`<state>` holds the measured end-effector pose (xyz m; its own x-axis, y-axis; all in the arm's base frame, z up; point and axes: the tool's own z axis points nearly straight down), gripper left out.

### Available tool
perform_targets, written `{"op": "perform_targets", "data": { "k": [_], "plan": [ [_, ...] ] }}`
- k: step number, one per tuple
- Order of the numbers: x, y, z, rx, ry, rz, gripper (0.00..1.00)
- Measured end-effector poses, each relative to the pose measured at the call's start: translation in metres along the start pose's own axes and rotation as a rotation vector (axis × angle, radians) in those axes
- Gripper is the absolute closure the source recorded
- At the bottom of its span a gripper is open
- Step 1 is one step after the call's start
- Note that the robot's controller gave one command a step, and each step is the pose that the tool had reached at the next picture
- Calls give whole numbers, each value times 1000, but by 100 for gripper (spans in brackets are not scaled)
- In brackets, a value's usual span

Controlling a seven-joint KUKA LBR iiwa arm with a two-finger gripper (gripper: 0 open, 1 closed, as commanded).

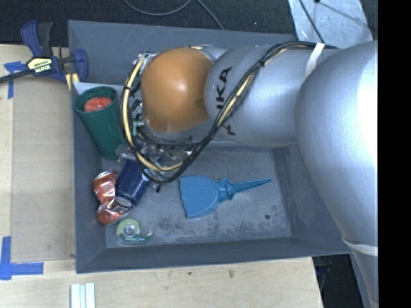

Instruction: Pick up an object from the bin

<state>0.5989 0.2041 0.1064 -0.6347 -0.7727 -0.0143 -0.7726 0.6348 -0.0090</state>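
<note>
Lying at the left of the bin (257, 218), a dark blue boxy item (133, 181) sits just beneath the hand (149, 163), wedged against a crumpled red drink can; judged the likeliest target. Hand opening: cannot tell, as the wrist hides it. The arm (276, 101) reaches in from the right, with its orange cover (174, 90) uppermost and the wrist pointing down. A blue funnel (209, 194) lies apart.

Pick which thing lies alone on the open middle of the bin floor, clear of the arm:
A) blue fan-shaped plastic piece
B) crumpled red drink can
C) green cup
A: the blue fan-shaped plastic piece lies by itself mid-floor in the bin, while the green cup is at the upper left wall and the crumpled red drink can is in the lower left corner.
</note>
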Motion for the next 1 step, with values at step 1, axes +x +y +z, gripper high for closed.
{"op": "perform_targets", "data": {
  "k": [1],
  "plan": [
    [-1, 0, -11, 1, -1, 0, 100]
  ]
}}
